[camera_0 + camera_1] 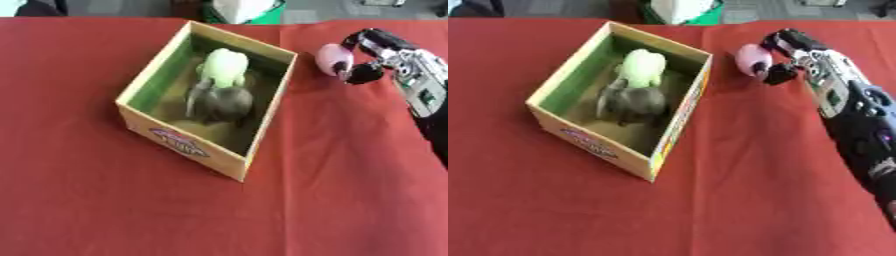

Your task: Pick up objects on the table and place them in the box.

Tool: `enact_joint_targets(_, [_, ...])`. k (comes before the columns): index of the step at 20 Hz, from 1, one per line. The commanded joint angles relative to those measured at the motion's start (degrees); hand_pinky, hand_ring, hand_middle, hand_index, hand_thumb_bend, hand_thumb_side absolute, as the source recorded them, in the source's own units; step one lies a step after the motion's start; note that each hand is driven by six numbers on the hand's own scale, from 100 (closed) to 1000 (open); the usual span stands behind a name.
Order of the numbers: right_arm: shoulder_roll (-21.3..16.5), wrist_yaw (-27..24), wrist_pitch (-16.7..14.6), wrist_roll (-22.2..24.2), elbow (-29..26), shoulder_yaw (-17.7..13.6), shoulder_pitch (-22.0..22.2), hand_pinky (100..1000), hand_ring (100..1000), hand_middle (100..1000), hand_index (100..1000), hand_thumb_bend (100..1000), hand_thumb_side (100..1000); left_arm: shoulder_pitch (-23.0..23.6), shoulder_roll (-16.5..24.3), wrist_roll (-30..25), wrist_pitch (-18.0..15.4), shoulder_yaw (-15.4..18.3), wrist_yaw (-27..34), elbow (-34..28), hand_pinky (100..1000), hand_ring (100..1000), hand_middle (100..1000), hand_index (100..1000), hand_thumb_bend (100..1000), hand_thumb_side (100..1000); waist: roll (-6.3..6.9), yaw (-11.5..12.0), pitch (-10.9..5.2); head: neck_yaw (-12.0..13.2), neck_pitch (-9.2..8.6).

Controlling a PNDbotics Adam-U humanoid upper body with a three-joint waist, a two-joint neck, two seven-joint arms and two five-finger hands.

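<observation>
An open cardboard box (171,131) stands on the red cloth, left of centre. Inside it lie a pale green soft object (224,67) and a grey soft object (220,102) just in front of it. My right hand (374,52) reaches in from the right edge and is curled round a pink rounded object (332,59), held to the right of the box's far corner, just above the cloth. The left hand shows in neither view.
The red cloth (105,200) covers the whole table, with a wide stretch of it in front of and to the right of the box. A green and white thing (248,11) stands beyond the far edge.
</observation>
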Motion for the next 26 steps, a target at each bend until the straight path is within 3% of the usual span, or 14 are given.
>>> enact_joint_targets(1, [-1.17,-1.03,0.93,-1.20,-1.91,0.25,-0.90,792,1000,511,611,100,100,-0.44,0.63,-0.05,0.01,0.65,0.06,-0.97,761,751,766,833,314,1000,0.00,-0.10,-1.64,0.20,0.07])
enact_joint_targets(6, [-1.52,-0.92,2.31,-4.44,-3.80,0.90,-1.03,758,1000,420,488,100,100,-0.28,0.68,-0.09,0.07,0.71,0.09,-0.97,760,751,765,834,306,1000,0.04,-0.15,-2.02,0.25,0.25])
enact_joint_targets(18, [-2.77,-2.73,1.22,-5.42,-11.71,2.76,-1.72,746,1000,414,474,100,100,-0.33,0.79,-0.15,0.15,0.70,0.39,-0.97,760,750,765,833,295,1000,-0.10,-0.58,-2.99,0.61,0.86])
enact_joint_targets(26, [-3.49,-7.41,1.91,-4.15,-21.03,3.95,-3.19,744,1000,406,460,100,100,-0.33,1.00,-0.26,0.22,0.63,0.61,-0.97,759,752,764,833,295,1000,-0.33,-0.83,-3.77,0.99,1.80])
